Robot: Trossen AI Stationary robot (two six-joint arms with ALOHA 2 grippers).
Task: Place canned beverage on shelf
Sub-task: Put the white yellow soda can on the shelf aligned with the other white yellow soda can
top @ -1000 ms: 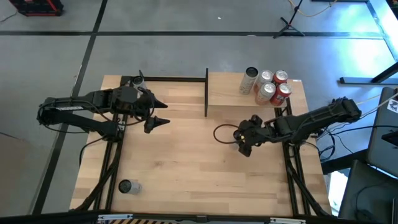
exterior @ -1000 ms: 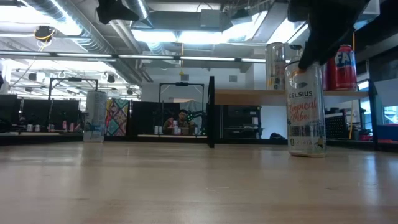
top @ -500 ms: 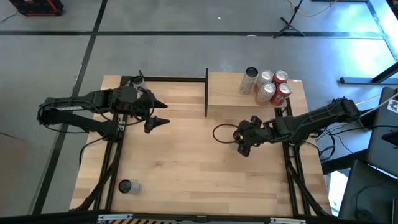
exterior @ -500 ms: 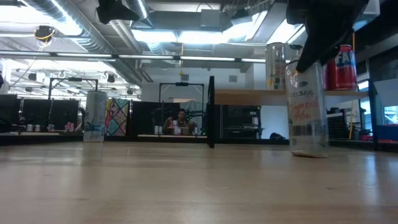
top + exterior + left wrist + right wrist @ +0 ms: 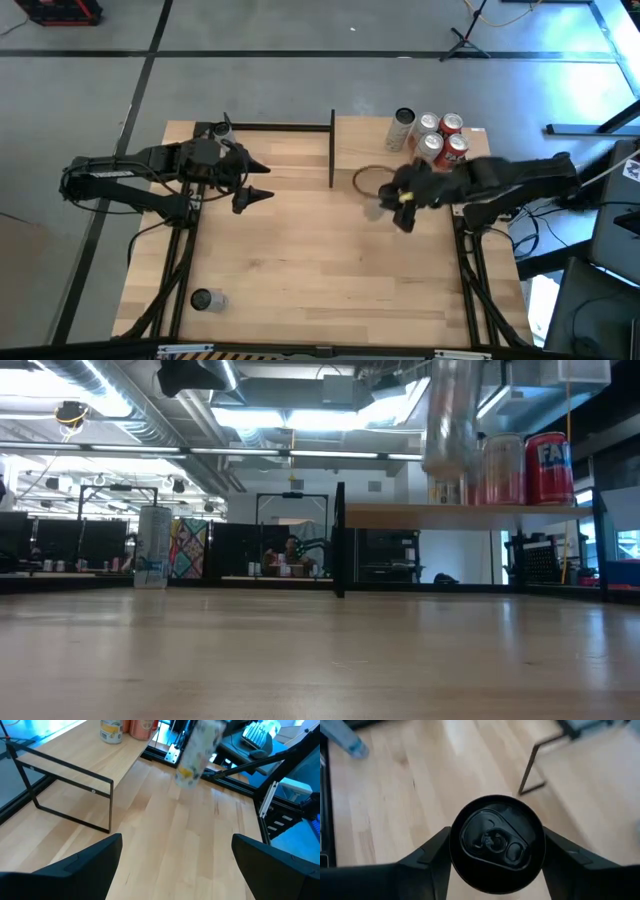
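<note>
Carrying can (image 5: 496, 840) — right gripper (image 5: 495, 851) fingers pinching it — off desk (image 5: 290, 250); next, clearing shelf (image 5: 362, 145) edge beside cans (image 5: 438, 140).

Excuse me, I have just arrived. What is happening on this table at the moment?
The right gripper is shut on a beverage can and carries it in the air above the tabletop, close to the front edge of the raised shelf. Five cans already stand on that shelf. The left gripper waits open over the left half of the table, holding nothing. One more can stands near the table's front left corner.
</note>
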